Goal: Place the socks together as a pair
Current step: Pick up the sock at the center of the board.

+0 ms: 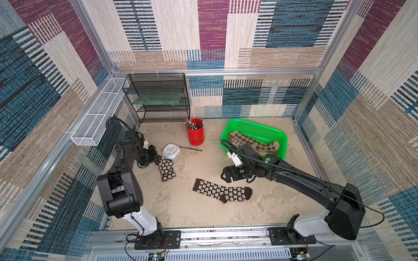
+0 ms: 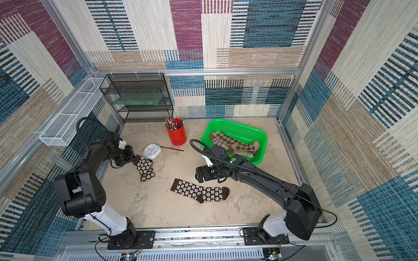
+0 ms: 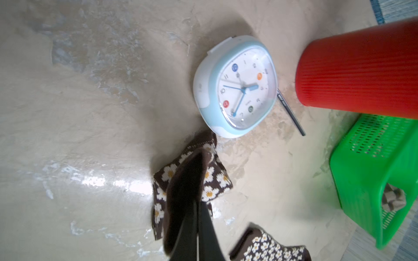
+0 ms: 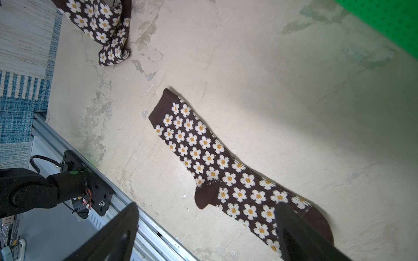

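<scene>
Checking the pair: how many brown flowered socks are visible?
2. One flowered sock is pinched in the shut left gripper beside the clock; the other sock lies flat mid-table. The green basket might hide more.

1. Left wrist view: the dark, blurred cuff held up in the left gripper (image 3: 202,158) covers the middle of the pinched flowered sock (image 3: 214,178).
2. Same view: the flat flowered sock (image 3: 271,248), red cup (image 3: 357,67) and green basket (image 3: 366,171) run off the frame's edge.
3. Right wrist view: one finger (image 4: 298,232) of the right gripper (image 4: 207,203) hides part of the flat flowered sock's foot; the pinched flowered sock is cut by the edge.
4. Both top views, centre right: the right arm (image 1: 294,178) masks the green basket's near corner; the striped sock (image 1: 237,142) inside shows as a sliver.
5. Both top views: the sticks (image 1: 194,123) in the red cup are too small to identify, and the clock (image 1: 171,151) face is unreadable.
</scene>
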